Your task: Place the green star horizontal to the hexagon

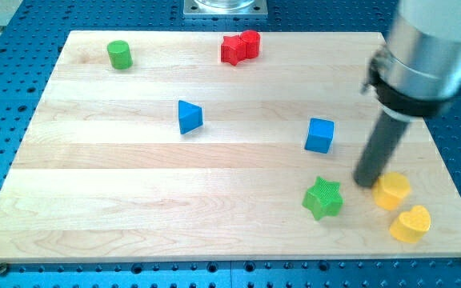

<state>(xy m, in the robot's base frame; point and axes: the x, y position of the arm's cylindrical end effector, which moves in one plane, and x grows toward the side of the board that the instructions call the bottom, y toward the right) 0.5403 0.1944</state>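
Fingers we lack; my tip (366, 182) grasps nothing, resting between the green star block (323, 198) toward the view's left and the yellow hexagon block (392, 191), almost touching the latter, on our wooden desk (134, 176).

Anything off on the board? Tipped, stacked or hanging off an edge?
Nothing stands out. All blocks sit flat on the board. My tip is between green star and yellow hexagon.
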